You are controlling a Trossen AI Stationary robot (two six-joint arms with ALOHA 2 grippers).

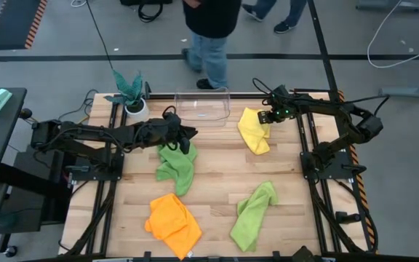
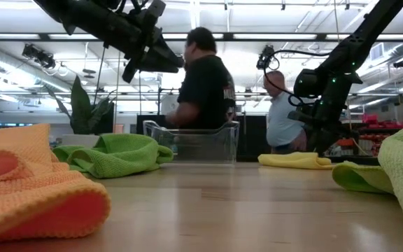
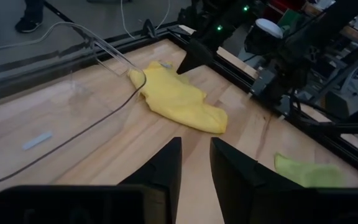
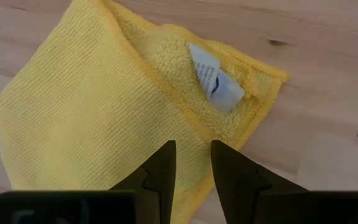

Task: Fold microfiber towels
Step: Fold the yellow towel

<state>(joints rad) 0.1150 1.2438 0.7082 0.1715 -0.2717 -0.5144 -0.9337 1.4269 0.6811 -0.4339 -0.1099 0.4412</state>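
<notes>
The right gripper [image 1: 265,116] hangs just above the far edge of the yellow towel [image 1: 254,131], its two dark fingers [image 4: 160,168] parted by a narrow gap with nothing between them, pointing down at the cloth near a white care label [image 4: 215,79] sewn into the hem. The yellow towel lies crumpled and partly doubled over just to the right of the clear plastic bin [image 1: 202,107], its ribbed weave outside and its fuzzier pile showing where a corner is turned back. The left gripper [image 1: 188,135] hovers raised off the wood just in front of the bin's left end, directly above the near green towel [image 1: 176,164]; its fingers [image 3: 166,168] also stand slightly apart and hold nothing. That lime green towel lies bunched in soft folds in front of the bin. The orange towel [image 1: 173,223] sits rumpled farther from the bin, toward the table's front edge, and a second green towel [image 1: 252,215] lies stretched long to its right. All four rest on a pale wooden slat tabletop [image 1: 217,178].
</notes>
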